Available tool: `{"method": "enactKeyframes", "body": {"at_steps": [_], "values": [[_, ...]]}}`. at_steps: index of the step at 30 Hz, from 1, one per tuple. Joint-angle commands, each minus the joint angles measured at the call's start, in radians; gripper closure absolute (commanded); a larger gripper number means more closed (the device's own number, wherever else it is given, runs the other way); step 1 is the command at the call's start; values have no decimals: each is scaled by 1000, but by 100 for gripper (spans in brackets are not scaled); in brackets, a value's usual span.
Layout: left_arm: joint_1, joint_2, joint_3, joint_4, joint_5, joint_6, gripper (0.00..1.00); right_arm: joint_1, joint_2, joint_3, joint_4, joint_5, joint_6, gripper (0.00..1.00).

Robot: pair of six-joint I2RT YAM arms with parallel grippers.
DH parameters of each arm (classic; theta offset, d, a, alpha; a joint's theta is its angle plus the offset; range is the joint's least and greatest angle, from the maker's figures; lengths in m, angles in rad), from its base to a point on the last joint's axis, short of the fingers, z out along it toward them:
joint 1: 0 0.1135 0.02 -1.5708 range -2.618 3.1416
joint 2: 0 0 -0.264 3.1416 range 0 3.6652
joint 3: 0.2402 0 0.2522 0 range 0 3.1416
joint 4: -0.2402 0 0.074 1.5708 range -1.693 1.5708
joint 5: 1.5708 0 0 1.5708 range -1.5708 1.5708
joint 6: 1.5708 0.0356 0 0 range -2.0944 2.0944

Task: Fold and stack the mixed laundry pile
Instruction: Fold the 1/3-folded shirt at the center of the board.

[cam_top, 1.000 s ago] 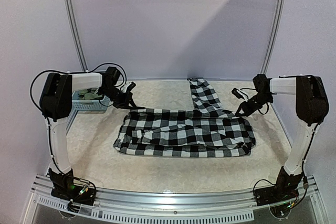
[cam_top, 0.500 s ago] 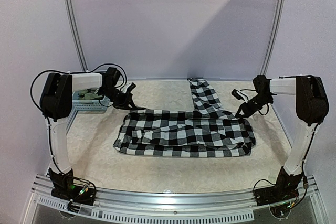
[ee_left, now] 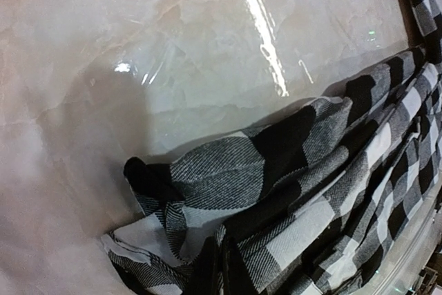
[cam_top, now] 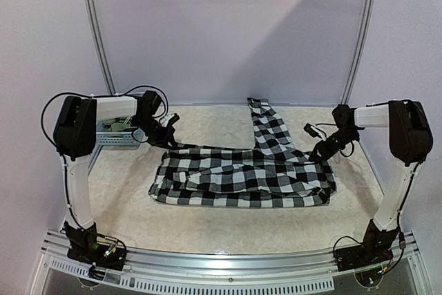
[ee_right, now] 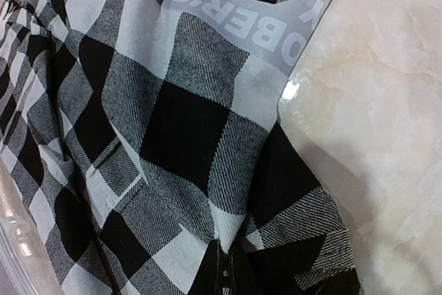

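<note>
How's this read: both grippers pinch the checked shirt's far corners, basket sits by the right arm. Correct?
One slip: the basket sits by the left arm, not the right, as the top view shows. The left gripper and right gripper do pinch the checked shirt at its far corners.

A grey printed band [ee_right: 243, 13] is running across the black-and-white checked cloth shirt [ee_right: 181, 129] in the right wrist view. White capital letters on it are reading "OBER'S". The other letters beside them are showing too partly to read.
</note>
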Motion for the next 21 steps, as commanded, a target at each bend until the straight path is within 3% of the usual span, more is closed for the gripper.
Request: {"method": "enactKeyframes", "body": {"at_steps": [1, 4, 8, 13, 17, 21], "values": [[-3, -25, -41, -25, -137, 43, 100, -8, -42, -35, -39, 5, -29, 94], [-14, -38, -42, -21, -137, 54, 88, -8, -51, -44, -49, -22, -41, 87], [-36, -75, -22, -47, -216, 76, 70, -10, -67, -2, -107, -37, -46, 69], [-42, -173, 32, -43, -275, 58, 53, -9, -115, 113, -131, -29, -15, 60], [-82, -190, 67, -2, -248, 30, 49, -8, -48, 264, -92, -58, 91, 56], [-126, -139, 105, 17, -228, -21, 49, -8, 126, 448, -34, -65, 250, 55]]}}
